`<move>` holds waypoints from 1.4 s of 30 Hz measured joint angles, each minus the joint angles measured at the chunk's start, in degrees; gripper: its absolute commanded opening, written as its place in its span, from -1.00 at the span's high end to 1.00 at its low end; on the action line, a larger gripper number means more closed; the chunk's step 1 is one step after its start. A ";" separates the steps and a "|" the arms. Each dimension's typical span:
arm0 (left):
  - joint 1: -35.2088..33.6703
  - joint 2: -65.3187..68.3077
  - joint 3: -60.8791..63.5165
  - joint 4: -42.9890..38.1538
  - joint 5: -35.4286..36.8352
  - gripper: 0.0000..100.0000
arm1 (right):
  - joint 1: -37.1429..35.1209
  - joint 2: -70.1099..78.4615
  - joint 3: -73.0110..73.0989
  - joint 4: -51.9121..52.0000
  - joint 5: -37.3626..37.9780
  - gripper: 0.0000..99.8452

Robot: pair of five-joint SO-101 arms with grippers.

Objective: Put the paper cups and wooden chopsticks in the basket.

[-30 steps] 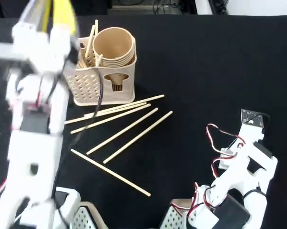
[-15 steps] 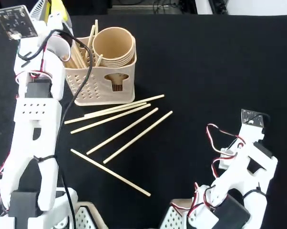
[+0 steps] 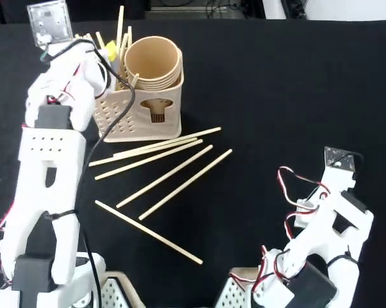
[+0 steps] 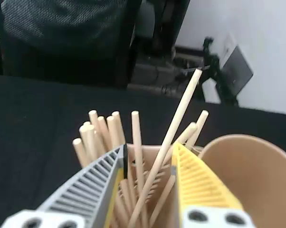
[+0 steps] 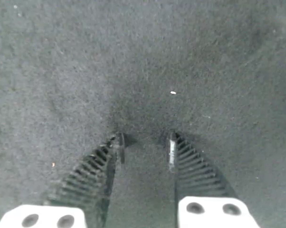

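A cream perforated basket (image 3: 138, 112) stands at the table's far left. A stack of paper cups (image 3: 153, 61) sits in its right compartment, the cup rim (image 4: 250, 166) showing beside my left gripper. The other compartment holds several upright wooden chopsticks (image 4: 102, 130). My left gripper (image 3: 109, 56) (image 4: 148, 149) hangs over that compartment, open, with one tilted chopstick (image 4: 174, 126) standing loosely between its fingers, close to the yellow one. Several more chopsticks (image 3: 161, 168) lie loose on the black cloth in front of the basket. My right gripper (image 5: 144, 140) is open just above bare cloth.
The right arm (image 3: 327, 218) sits folded at the near right corner, far from the chopsticks. The black cloth (image 3: 283, 96) stretches bare from the basket to the right. A dark chair and cables stand beyond the table's far edge.
My left arm has swung from high at the far left over to the basket's chopstick compartment, and a long chopstick now stands up in it. The right arm has kept still.
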State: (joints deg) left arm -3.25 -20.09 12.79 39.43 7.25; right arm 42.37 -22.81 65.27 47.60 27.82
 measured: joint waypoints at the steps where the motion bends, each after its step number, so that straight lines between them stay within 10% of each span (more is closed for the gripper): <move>1: 0.35 0.00 -1.93 3.69 -2.37 0.66 | 0.00 0.00 0.00 0.00 0.00 0.70; 9: 10.29 0.00 -15.91 36.31 -26.11 0.67 | 0.00 0.00 0.00 0.00 0.00 0.70; 16: 23.91 -0.09 -14.68 51.87 -32.18 0.67 | 0.00 0.00 0.00 0.00 0.00 0.70; 28: 34.37 1.32 23.12 12.84 -32.44 0.54 | 0.00 0.00 0.00 0.00 0.00 0.70; 42: 34.11 34.81 3.43 6.77 -32.26 0.52 | 0.00 0.00 0.00 0.00 0.00 0.70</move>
State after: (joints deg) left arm 30.86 14.73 16.22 46.20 -25.01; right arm 42.37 -22.81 65.27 47.60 27.82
